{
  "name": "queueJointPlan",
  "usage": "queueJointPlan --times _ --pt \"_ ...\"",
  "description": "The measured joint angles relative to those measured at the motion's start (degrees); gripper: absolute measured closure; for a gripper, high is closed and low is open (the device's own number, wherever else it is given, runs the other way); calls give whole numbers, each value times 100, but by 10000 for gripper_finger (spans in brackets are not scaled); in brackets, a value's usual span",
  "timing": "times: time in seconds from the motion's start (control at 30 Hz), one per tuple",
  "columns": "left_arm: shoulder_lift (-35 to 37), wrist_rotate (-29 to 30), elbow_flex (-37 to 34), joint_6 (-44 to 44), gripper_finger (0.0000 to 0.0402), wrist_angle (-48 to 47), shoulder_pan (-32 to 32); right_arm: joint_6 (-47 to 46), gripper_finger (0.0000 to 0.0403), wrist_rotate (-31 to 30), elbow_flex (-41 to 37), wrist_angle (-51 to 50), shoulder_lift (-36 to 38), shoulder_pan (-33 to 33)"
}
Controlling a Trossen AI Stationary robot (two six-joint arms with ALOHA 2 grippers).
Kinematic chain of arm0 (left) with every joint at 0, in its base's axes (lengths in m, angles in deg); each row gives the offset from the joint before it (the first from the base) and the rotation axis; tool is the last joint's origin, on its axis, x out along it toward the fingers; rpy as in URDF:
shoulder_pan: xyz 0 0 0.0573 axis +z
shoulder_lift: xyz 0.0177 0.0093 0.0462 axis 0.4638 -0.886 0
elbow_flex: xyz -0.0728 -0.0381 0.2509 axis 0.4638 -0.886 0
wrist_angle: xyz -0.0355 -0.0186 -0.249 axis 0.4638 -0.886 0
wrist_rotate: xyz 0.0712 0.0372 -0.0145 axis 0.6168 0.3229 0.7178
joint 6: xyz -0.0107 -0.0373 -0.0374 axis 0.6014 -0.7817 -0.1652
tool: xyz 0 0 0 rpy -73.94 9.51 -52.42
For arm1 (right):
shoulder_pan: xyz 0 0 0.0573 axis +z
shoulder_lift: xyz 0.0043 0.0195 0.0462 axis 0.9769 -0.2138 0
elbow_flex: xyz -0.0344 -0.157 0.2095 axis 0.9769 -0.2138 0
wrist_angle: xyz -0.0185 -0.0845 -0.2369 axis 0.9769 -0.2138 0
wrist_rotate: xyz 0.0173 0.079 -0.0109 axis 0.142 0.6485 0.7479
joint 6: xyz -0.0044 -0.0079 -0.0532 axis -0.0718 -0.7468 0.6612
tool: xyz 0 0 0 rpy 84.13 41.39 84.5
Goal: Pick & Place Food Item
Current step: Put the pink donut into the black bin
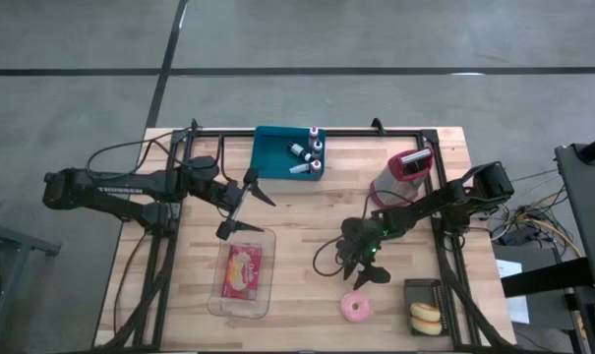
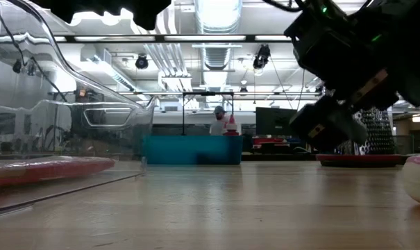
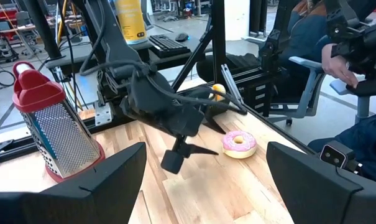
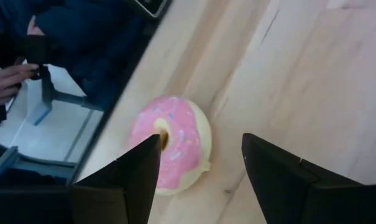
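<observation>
While grater (image 1: 408,165) stands apart, donut (image 1: 356,307) unobstructed

Count on worktop (image 1: 307,211): 1 pink-iced doughnut (image 1: 356,307), 1 clear container (image 1: 243,274), 1 blue bin (image 1: 288,153), 1 red-topped grater (image 1: 402,172), 1 dark tray (image 1: 427,306).

Robotics lab: ceiling ducts (image 2: 216,59), monitors (image 2: 272,119).

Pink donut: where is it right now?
In the high view, the pink donut lies on the table's near right, just below the open right hand, left of the black tray.
</observation>
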Motion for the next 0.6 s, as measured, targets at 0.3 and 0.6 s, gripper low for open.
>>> queueJointPlan --times 0.3,0.6 --pt "0 2 0 0 62 -2 0 32 181 311 116 175 -809 -5" --pt "0 1 0 0 62 0 2 199 183 587 153 200 -804 110"
